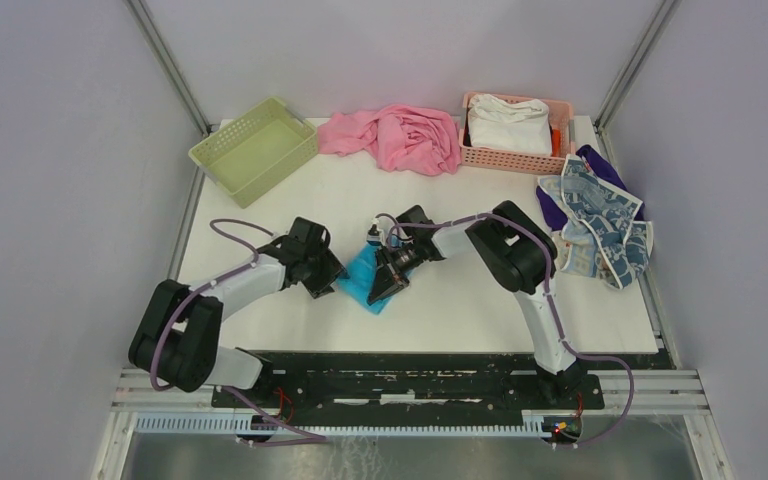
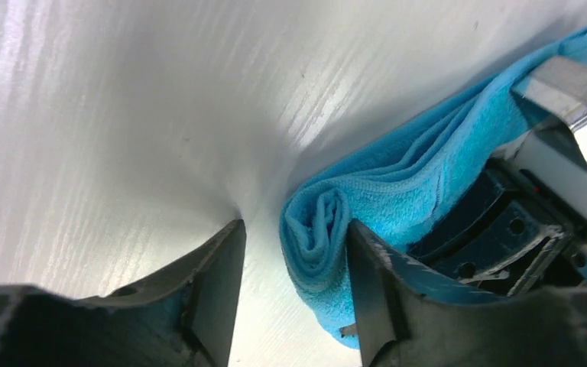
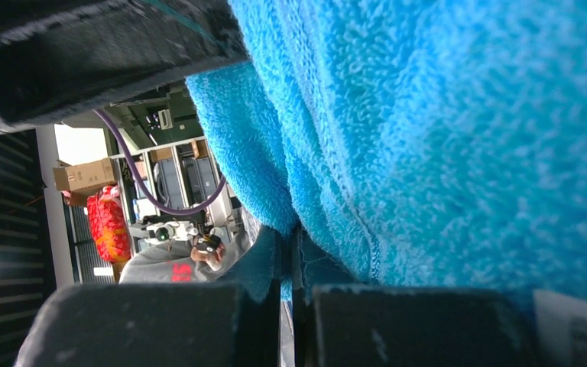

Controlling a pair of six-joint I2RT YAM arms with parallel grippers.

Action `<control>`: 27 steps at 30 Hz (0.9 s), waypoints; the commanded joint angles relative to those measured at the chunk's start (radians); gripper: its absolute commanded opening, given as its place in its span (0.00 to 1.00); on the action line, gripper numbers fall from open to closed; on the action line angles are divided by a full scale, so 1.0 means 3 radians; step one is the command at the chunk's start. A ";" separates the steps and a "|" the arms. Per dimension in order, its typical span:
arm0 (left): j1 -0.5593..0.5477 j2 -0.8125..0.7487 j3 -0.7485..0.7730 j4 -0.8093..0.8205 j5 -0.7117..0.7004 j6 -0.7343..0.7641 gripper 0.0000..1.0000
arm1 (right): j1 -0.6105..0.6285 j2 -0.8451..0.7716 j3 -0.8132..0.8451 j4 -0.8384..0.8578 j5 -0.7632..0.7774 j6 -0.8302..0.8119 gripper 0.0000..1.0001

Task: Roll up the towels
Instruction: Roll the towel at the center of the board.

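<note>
Dark jaws of the left tool (image 2: 294,233) fill the foreground, released and astride the coiled end of the blue towel (image 2: 397,183). The coil touches one jaw and stands clear of the other. Just beyond, the right tool (image 3: 289,294) is clenched on a thin fold of the same towel, which lies on the desk (image 2: 122,115) between both tools. That coil looks loose, so closing off-centre could shove it sideways. If the thin pinch slips, the layers would probably spring open. Both tools sit near enough to knock. Well beyond the right tool lies the printed towel (image 1: 600,225), unrolled.
</note>
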 commanded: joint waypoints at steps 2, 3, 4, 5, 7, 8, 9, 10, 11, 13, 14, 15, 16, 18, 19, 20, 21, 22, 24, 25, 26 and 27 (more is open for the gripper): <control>0.0145 -0.0360 -0.0219 0.0254 -0.0103 0.0142 0.68 | -0.0098 0.0149 -0.0189 -0.0131 0.0369 -0.0012 0.00; 0.0196 -0.0480 -0.0315 0.0314 -0.0075 0.0145 0.71 | -0.0113 0.0158 -0.0200 -0.0127 0.0374 -0.0007 0.01; 0.0255 -0.0609 -0.0407 0.0398 -0.0017 0.0150 0.75 | -0.0122 0.0167 -0.0206 -0.0116 0.0379 0.0005 0.00; 0.0312 -0.0732 -0.0515 0.0461 0.0044 0.0152 0.76 | -0.0129 0.0174 -0.0214 -0.0096 0.0381 0.0022 0.00; 0.0411 -0.0963 -0.0722 0.0626 0.0193 0.0145 0.78 | -0.0145 0.0198 -0.0223 -0.0069 0.0381 0.0054 0.01; 0.0432 -0.1060 -0.0820 0.0719 0.0277 0.0136 0.78 | -0.0144 0.0201 -0.0226 -0.0064 0.0378 0.0065 0.01; 0.0438 -0.1127 -0.0899 0.0831 0.0367 0.0126 0.78 | -0.0144 0.0211 -0.0226 -0.0052 0.0384 0.0076 0.01; 0.0438 -0.1175 -0.0977 0.0927 0.0466 0.0106 0.79 | -0.0148 0.0217 -0.0230 -0.0043 0.0384 0.0085 0.01; 0.0439 -0.1199 -0.1044 0.1037 0.0560 0.0081 0.79 | -0.0153 0.0223 -0.0232 -0.0035 0.0382 0.0092 0.01; 0.0435 -0.1195 -0.1162 0.1239 0.0732 0.0016 0.78 | -0.0158 0.0232 -0.0232 -0.0031 0.0391 0.0103 0.01; 0.0438 -0.1178 -0.1201 0.1325 0.0779 -0.0014 0.78 | -0.0161 0.0232 -0.0232 -0.0028 0.0392 0.0108 0.01; 0.0437 -0.1152 -0.1233 0.1397 0.0811 -0.0047 0.78 | -0.0164 0.0230 -0.0233 -0.0024 0.0394 0.0113 0.00; 0.0435 -0.1115 -0.1253 0.1463 0.0831 -0.0069 0.78 | -0.0165 0.0230 -0.0233 -0.0024 0.0393 0.0119 0.00; 0.0434 -0.0990 -0.1255 0.1574 0.0883 -0.0098 0.77 | -0.0168 0.0231 -0.0227 -0.0023 0.0400 0.0129 0.01; 0.0431 -0.0922 -0.1245 0.1638 0.0910 -0.0103 0.76 | -0.0169 0.0231 -0.0226 -0.0020 0.0400 0.0133 0.01; 0.0433 -0.0846 -0.1233 0.1659 0.0929 -0.0104 0.74 | -0.0168 0.0230 -0.0223 -0.0024 0.0401 0.0135 0.01; 0.0427 -0.0762 -0.1210 0.1662 0.0937 -0.0105 0.72 | -0.0165 0.0230 -0.0225 -0.0020 0.0404 0.0138 0.01; 0.0428 -0.0679 -0.1192 0.1666 0.0946 -0.0101 0.68 | -0.0167 0.0221 -0.0223 -0.0019 0.0403 0.0140 0.00; 0.0425 -0.0529 -0.1172 0.1708 0.0966 -0.0109 0.61 | -0.0169 0.0201 -0.0219 -0.0026 0.0407 0.0144 0.00; 0.0423 -0.0470 -0.1172 0.1749 0.0978 -0.0126 0.59 | -0.0165 0.0191 -0.0217 -0.0028 0.0415 0.0149 0.01; 0.0416 -0.0420 -0.1170 0.1778 0.0984 -0.0142 0.56 | -0.0169 0.0182 -0.0215 -0.0024 0.0415 0.0147 0.01; 0.0408 -0.0376 -0.1157 0.1791 0.0981 -0.0153 0.55 | -0.0167 0.0175 -0.0212 -0.0029 0.0420 0.0148 0.01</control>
